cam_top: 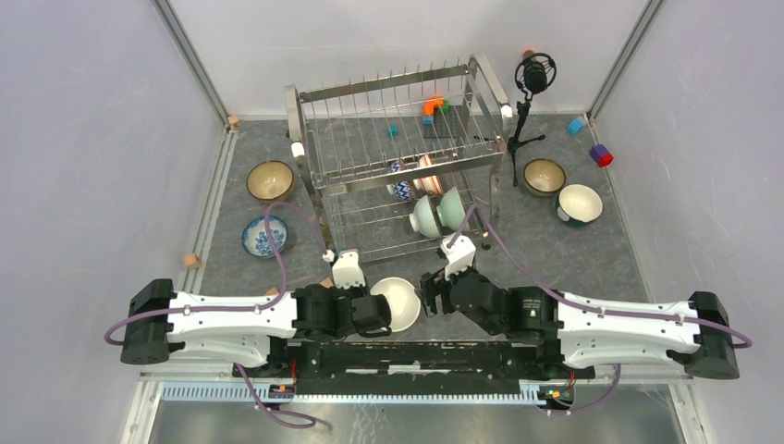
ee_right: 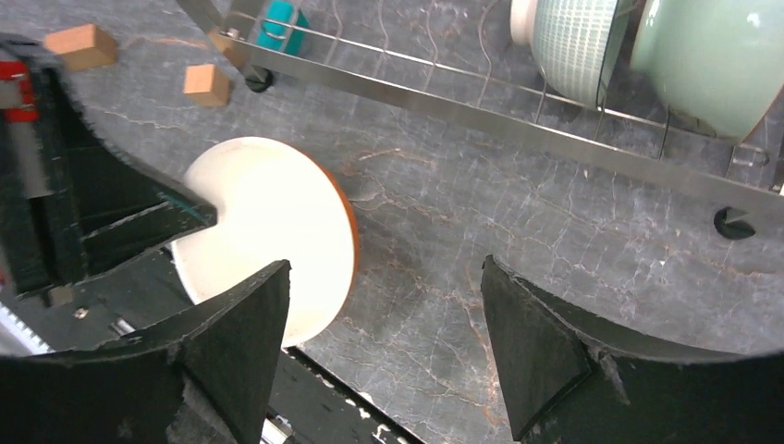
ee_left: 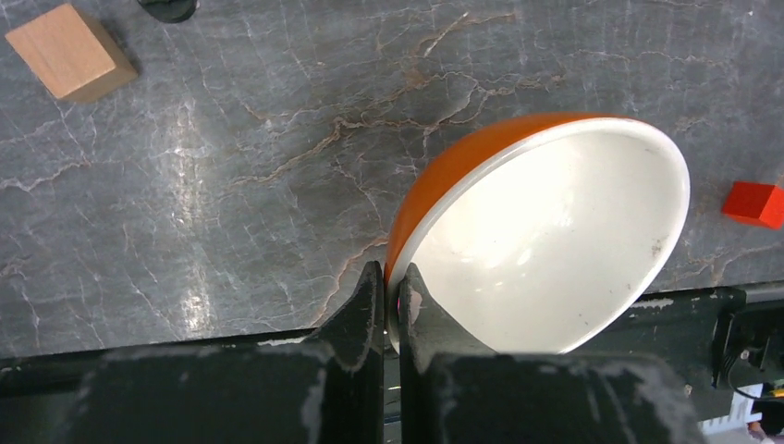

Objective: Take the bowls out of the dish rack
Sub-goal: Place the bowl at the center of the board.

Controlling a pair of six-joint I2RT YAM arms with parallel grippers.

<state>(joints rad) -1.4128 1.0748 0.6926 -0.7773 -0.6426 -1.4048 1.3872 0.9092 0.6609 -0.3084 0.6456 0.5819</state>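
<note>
Claw of the left arm (ee_left: pixel 392 277) pinches the rim of the orange round ceramic bowl (cam_top: pixel 398 301), white inside, at lower centre of the top view. Right claw (ee_right: pixel 385 277) gapes wide, holding nothing.

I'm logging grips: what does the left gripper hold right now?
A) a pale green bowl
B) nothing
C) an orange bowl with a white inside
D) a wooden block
C: the left gripper is pinched shut on the rim of the orange bowl, whose white inside faces the wrist camera.

Bowls (cam_top: pixel 439 211) stand in the dish rack (cam_top: pixel 398 148) (lower tier); a left pair (cam_top: pixel 270 180) and right pair (cam_top: pixel 580 203) flank it.
</note>
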